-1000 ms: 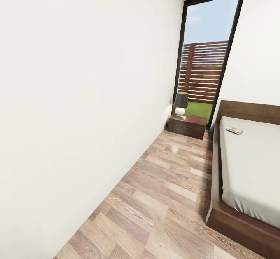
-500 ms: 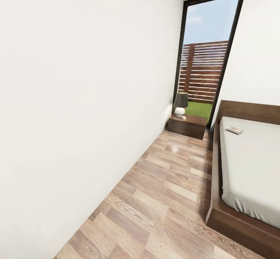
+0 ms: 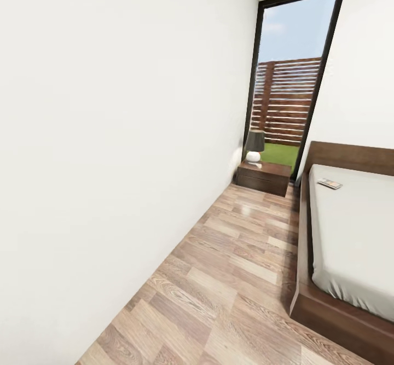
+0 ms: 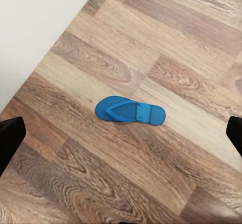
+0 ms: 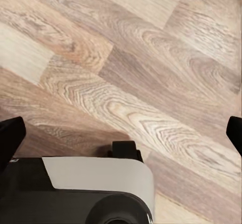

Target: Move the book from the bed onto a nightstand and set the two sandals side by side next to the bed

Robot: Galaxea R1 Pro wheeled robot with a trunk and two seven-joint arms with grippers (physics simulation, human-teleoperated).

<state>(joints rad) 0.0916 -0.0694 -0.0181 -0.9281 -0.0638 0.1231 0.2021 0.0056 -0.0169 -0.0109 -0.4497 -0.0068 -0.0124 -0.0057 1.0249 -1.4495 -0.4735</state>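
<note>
In the head view the book [image 3: 330,184] lies on the pale mattress of the bed [image 3: 350,233], close to the brown headboard. The nightstand [image 3: 263,177] stands beyond the bed's corner, under the tall window. One blue sandal [image 4: 130,111] lies flat on the wood floor in the left wrist view, some way below my left gripper [image 4: 122,134], whose dark fingertips [image 4: 10,139] stand wide apart and open. My right gripper [image 5: 122,132] is open too, hanging over bare floor with nothing between its fingers [image 5: 10,136]. The second sandal is out of view.
A small lamp [image 3: 254,146] sits on the nightstand. A white wall [image 3: 109,162] runs along the left of a floor strip [image 3: 235,255] between it and the bed frame. My own base [image 5: 96,189] shows beneath the right gripper.
</note>
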